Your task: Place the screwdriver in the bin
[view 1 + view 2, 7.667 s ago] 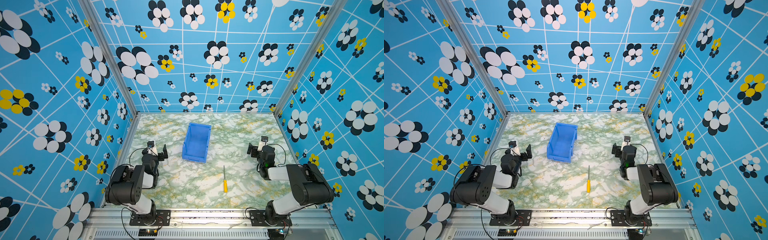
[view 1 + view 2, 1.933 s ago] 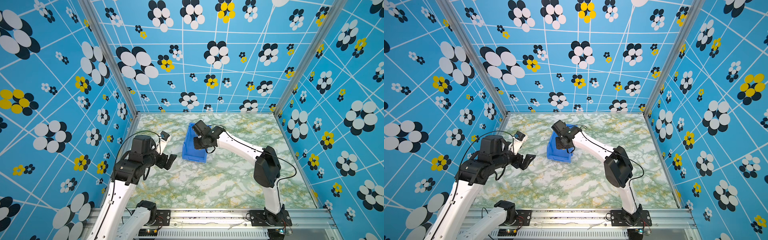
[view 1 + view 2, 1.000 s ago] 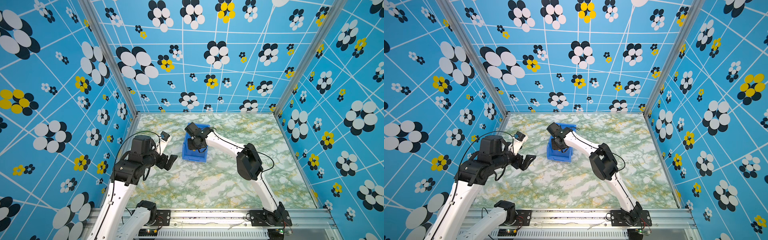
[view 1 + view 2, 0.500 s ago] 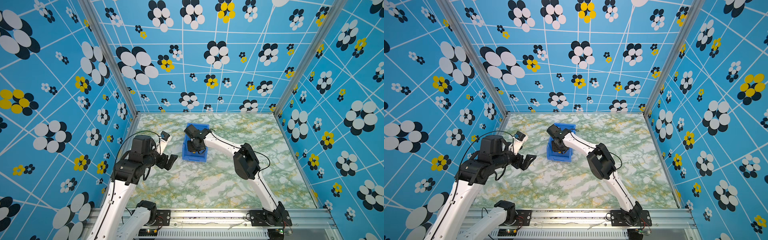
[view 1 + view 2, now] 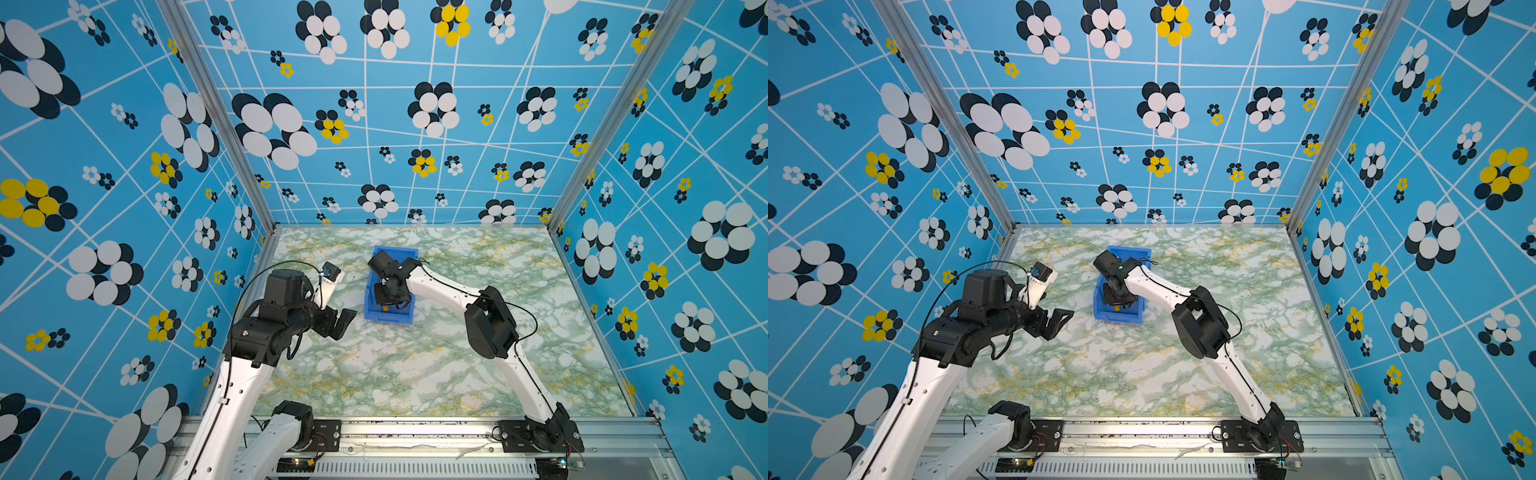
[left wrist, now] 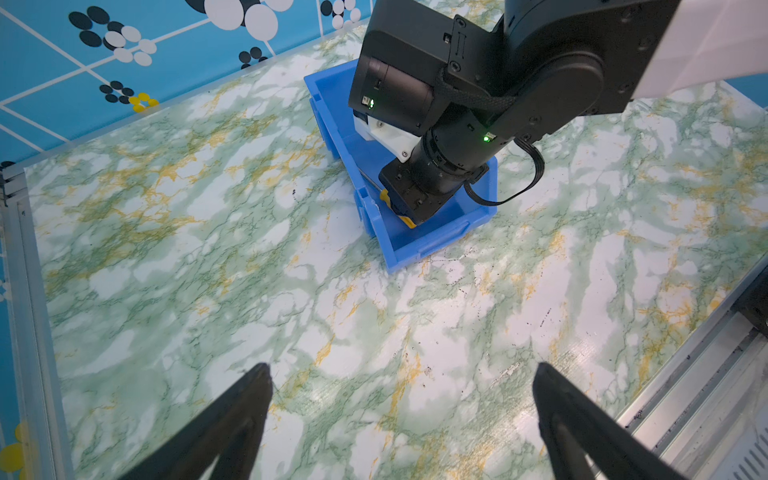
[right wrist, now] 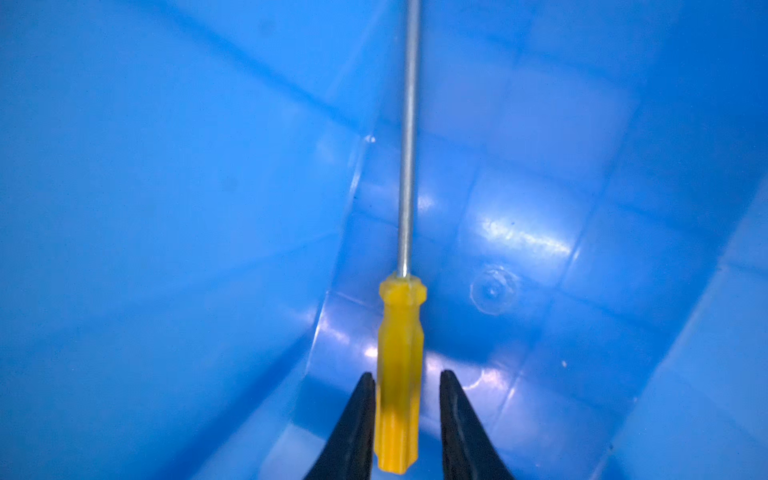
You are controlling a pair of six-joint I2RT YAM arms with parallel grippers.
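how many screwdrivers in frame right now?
1. The screwdriver is inside the blue bin, its yellow handle between the parted fingers of the right hand. The right arm covers part of the bin in both top views, so another could be hidden.

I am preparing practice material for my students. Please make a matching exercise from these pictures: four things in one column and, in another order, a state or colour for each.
Things:
1. screwdriver
2. bin
3. left gripper
4. right gripper

States:
A. wide open, outside the bin, holding nothing
B. bright blue, standing on the marbled table
C. yellow handle, thin grey shaft
D. inside the bin, jaws slightly apart on both sides of the handle

Pairs: 1-C, 2-B, 3-A, 4-D
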